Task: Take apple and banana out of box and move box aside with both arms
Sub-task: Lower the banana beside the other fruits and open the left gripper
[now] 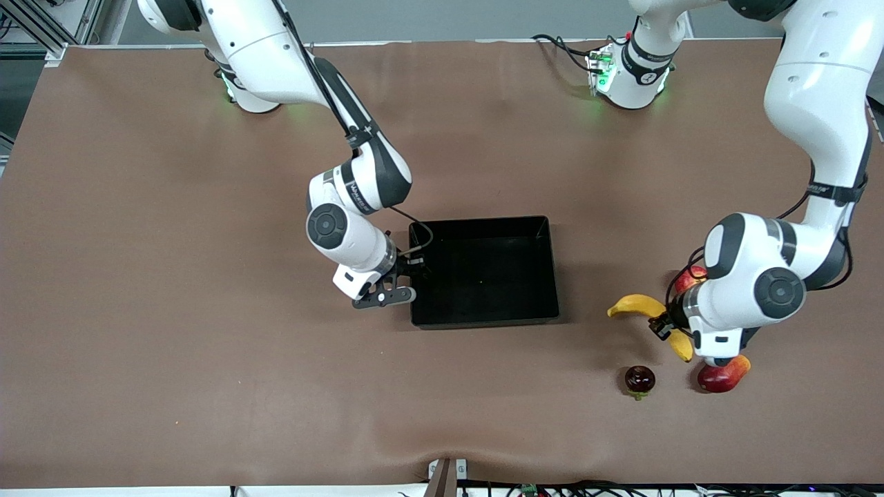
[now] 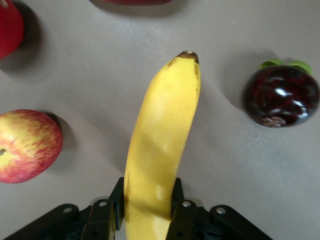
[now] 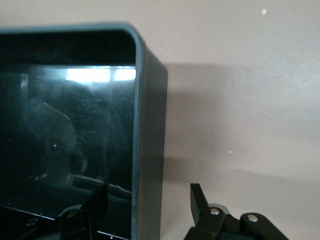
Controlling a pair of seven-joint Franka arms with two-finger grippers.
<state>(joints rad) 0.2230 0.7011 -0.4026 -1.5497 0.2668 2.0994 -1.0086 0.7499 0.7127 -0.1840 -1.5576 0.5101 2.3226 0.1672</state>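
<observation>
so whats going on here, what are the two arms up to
The left gripper is shut on the banana, holding it low over the table toward the left arm's end, with the apple, a mangosteen and a mango lying around it. The black box near the middle of the table is already empty. The right gripper straddles the box's wall at the right arm's end, one finger inside and one outside, not clamped yet.

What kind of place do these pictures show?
Probably a robotics lab or test bench: two white arms mounted at a brown covered table, loose cables at one base, and a few props only, a black box and some fruit like the banana.
</observation>
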